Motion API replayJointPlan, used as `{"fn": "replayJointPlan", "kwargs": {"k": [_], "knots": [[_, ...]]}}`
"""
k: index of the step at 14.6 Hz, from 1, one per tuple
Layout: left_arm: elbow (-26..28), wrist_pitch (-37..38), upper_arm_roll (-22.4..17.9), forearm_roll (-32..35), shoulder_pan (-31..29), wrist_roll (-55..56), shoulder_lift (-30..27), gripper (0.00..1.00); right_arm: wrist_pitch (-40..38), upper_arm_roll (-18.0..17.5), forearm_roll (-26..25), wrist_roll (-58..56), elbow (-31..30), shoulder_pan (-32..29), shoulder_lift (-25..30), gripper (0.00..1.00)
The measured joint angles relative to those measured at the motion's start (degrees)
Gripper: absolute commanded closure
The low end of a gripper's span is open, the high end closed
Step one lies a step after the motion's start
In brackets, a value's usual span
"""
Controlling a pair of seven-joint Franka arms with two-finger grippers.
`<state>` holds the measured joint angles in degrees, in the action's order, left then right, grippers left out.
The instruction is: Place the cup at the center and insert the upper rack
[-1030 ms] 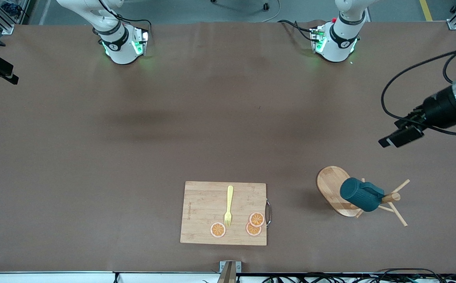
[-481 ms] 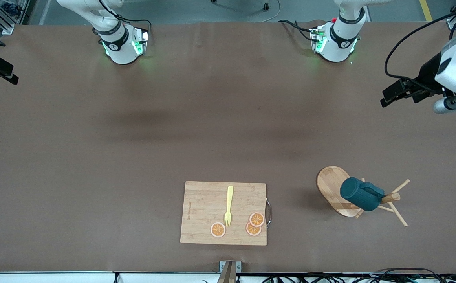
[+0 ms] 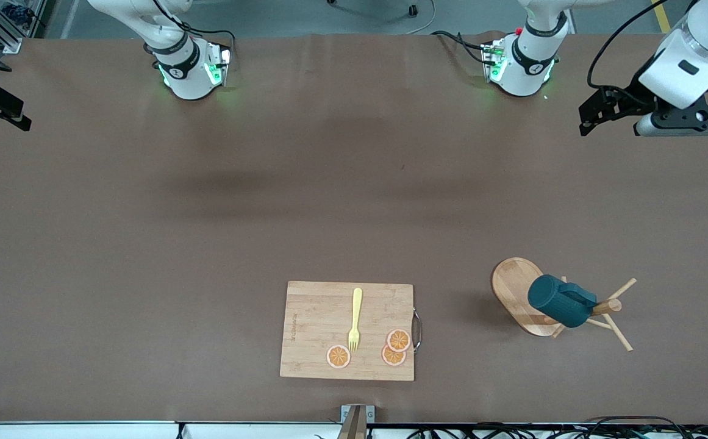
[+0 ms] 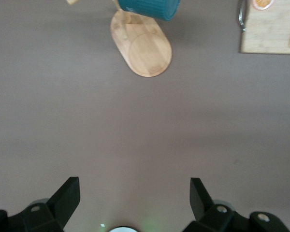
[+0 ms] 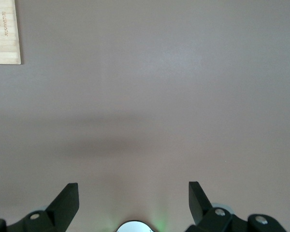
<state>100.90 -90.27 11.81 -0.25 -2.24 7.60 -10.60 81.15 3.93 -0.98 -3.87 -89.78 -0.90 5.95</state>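
The upper rack, a light wooden mug tree, stands upright near the left arm's end of the table, with its thin pegs pointing out from its post. The dark teal cup hangs by its handle on one of the rack's pegs. Both show at the edge of the left wrist view: cup, oval base. My left gripper is high over the table near its own base, open and empty. My right gripper is over the table's edge at its own end, open and empty.
A bamboo cutting board lies near the front edge, holding a yellow fork and three orange slices. Its edge shows in the left wrist view and its corner in the right wrist view.
My left gripper has swung back toward its base, away from the rack and cup. The rack, cup and right arm have stayed put.
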Motion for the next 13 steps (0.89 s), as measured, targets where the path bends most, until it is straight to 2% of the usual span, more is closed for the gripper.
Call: {"fn": "replayJointPlan", "kwargs": {"k": [2, 6, 13], "knots": [[-0.54, -0.3, -0.27, 1.87, -0.29, -0.95, -0.14, 0.0, 0.0, 0.0, 0.0, 0.0, 0.0, 0.0, 0.0, 0.0], [-2.47, -0.53, -0.83, 1.91, -0.89, -1.28, 0.99, 0.0, 0.0, 0.0, 0.0, 0.0, 0.0, 0.0, 0.0, 0.0], [-2.58, 1.3, -0.81, 0.55, -0.81, -0.68, 1.92, 0.0, 0.0, 0.0, 0.0, 0.0, 0.0, 0.0, 0.0, 0.0]]}}
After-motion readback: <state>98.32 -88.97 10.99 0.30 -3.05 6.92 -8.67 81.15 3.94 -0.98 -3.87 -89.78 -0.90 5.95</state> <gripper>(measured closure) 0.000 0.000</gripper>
